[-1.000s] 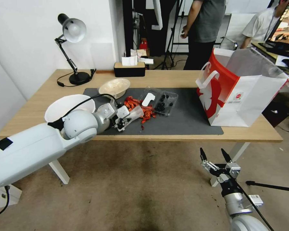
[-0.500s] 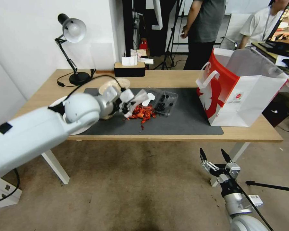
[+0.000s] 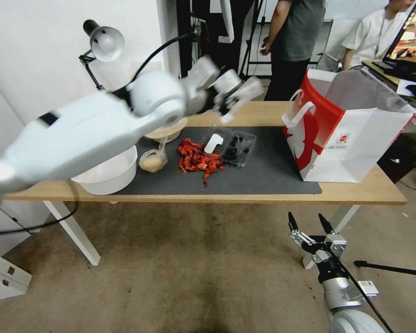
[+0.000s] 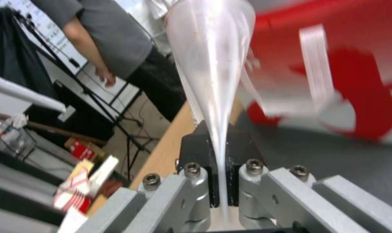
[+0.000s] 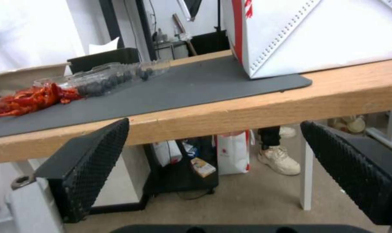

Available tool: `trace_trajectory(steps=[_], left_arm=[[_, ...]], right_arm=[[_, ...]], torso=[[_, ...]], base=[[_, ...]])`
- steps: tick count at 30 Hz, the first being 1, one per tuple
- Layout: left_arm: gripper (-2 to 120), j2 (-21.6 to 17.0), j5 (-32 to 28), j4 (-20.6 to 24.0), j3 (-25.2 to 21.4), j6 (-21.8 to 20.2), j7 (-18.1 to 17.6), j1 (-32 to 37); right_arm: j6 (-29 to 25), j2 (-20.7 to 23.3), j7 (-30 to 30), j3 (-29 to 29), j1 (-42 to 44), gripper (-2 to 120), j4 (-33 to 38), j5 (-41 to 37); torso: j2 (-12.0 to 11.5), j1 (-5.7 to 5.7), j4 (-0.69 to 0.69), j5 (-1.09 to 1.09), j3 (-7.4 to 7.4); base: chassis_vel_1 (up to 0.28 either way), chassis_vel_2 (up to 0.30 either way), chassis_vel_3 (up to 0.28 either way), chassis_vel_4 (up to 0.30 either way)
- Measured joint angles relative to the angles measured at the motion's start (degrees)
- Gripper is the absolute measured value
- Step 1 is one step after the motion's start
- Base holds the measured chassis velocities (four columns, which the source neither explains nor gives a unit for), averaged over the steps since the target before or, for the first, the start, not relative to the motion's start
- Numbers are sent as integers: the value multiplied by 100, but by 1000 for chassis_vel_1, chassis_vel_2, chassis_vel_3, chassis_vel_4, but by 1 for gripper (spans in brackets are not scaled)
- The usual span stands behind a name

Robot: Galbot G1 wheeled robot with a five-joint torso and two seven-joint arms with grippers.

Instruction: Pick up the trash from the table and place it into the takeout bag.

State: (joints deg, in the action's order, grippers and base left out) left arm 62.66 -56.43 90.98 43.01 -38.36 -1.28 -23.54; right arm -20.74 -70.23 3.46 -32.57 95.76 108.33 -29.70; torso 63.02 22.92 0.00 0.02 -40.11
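Observation:
My left gripper [image 3: 227,101] hangs in the air above the far side of the table [image 3: 263,192], left of the takeout bag [image 3: 346,134]. It is shut on a clear plastic tumbler [image 3: 246,91], which the left wrist view shows squeezed flat [image 4: 209,48] between the black fingers [image 4: 197,152], with the bag's red side [image 4: 360,64] beyond. On the grey mat [image 3: 263,171] lie a small tub of beige food [image 3: 152,161], a pile of red shells [image 3: 198,159], a clear tray of dark berries [image 3: 233,145] and a beige bowl [image 3: 168,132]. My right gripper [image 3: 309,224] waits open below the table's front edge.
A large white bowl [image 3: 108,172] stands at the mat's left end. A black desk lamp [image 3: 104,44] is at the back left. People stand behind the table. The bag's mouth is open at the top. In the right wrist view the table edge [image 5: 247,113] is just ahead.
My left arm has risen off the mat with the tumbler and swung up and right toward the bag. The tub of beige food has come into view. The right arm has stayed still.

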Motion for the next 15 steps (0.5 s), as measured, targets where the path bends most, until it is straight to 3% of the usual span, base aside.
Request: trace_trajectory(steps=[2,6,8,10,13,15], left_arm=[[1,381,0,-384,-2,86,46,-124],[1,760,7,-729,-83,177,74,-180],[1,1257,24,-1204,-260,322,86,-202],[1,1361,29,-1310,-289,361,90,-209],[1,1950,104,-1936,-366,576,197,-302],[1,2133,151,-2144,-377,649,259,-340]], right_arm=[[-8,-38,0,-15,26,100,45,7],[-9,-90,-1,-26,33,100,83,23],[-10,-158,-6,-26,52,100,124,60],[-10,-167,-6,-26,59,100,133,68],[-42,-206,-5,-49,121,100,155,86],[-54,-207,-6,-62,128,100,156,87]], torso=[[0,0,2,-2,0],[0,0,1,-1,1],[0,0,0,0,1],[0,0,0,-1,1],[0,0,-1,0,1],[0,0,-1,0,1]], base=[[0,0,0,0],[0,0,0,0],[0,0,0,0],[0,0,0,0],[0,0,0,0],[0,0,0,0]])
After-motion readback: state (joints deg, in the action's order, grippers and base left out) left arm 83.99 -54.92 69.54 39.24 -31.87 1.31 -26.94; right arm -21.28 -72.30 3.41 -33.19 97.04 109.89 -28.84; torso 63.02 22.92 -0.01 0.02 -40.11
